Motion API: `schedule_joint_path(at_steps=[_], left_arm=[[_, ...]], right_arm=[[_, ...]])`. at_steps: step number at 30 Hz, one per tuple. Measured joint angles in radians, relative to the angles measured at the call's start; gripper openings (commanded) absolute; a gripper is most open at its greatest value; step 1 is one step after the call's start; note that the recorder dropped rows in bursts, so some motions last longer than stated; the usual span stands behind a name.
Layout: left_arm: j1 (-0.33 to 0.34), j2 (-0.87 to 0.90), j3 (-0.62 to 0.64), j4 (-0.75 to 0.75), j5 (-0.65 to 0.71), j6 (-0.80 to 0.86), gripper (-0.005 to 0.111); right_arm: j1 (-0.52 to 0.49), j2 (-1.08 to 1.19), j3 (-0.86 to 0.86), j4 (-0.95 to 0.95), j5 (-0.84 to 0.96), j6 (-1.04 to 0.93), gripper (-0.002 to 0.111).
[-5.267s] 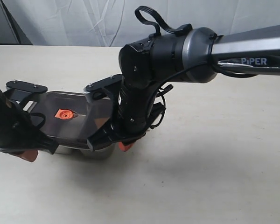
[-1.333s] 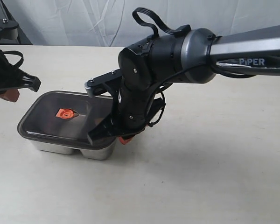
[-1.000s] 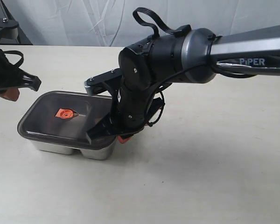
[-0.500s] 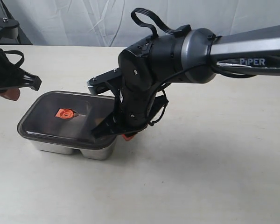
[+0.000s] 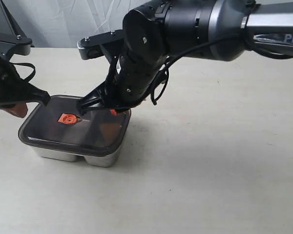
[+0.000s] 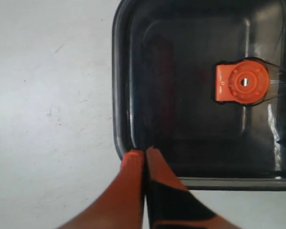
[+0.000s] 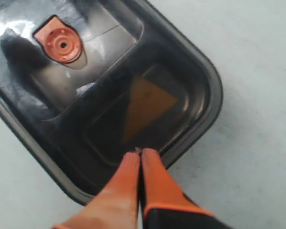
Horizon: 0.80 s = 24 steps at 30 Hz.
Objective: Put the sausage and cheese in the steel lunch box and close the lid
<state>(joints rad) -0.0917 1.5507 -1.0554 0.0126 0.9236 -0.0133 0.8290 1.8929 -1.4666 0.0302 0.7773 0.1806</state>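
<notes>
Exterior, box: the lunch box (image 5: 100, 160) sits in the lower left of the frame with the lid (image 5: 83, 131) on it.
Exterior, room: bare table (image 5: 210, 161) lies open across the right half and the foreground.
Exterior, left gripper (image 5: 18, 109): at the left edge, just beside the lid's end; its arm is cut off by the frame.
Exterior, right gripper (image 5: 116, 112): over the lid's far right edge, tips largely hidden by the wrist.
Left wrist, jaws: pressed together and empty at the lid's corner rim; contact unclear.
Left wrist, sausage (image 6: 162, 90): only a dim reddish streak under the dark lid, well apart from the valve (image 6: 242, 82).
Right wrist, jaws: pressed together and empty at the lid's rim.
Right wrist, cheese (image 7: 145, 105): a brownish wedge seen through the lid, inside the box.
</notes>
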Motion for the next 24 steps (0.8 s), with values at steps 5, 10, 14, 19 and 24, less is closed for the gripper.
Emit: schedule_joint_path(at_steps=[5,10,14,19,24], left_arm=[[0.000,0.002,0.000,-0.036,0.000,0.034,0.000],[0.000,0.016,0.000,-0.040,0.000,0.035,0.000],[0.000,0.052,0.000,-0.040,-0.004,0.038,0.000],[0.000,0.093,0.000,-0.040,-0.015,0.038,0.000],[0.000,0.137,0.000,-0.040,-0.025,0.038,0.000]], right_arm=[[0.000,0.043,0.000,0.050,0.000,-0.031,-0.001],[0.000,0.057,0.000,0.058,0.000,-0.035,-0.001],[0.000,0.057,0.000,0.058,0.000,-0.036,-0.001],[0.000,0.069,0.000,0.058,-0.009,-0.036,-0.001],[0.000,0.113,0.000,0.060,-0.011,-0.036,-0.001]])
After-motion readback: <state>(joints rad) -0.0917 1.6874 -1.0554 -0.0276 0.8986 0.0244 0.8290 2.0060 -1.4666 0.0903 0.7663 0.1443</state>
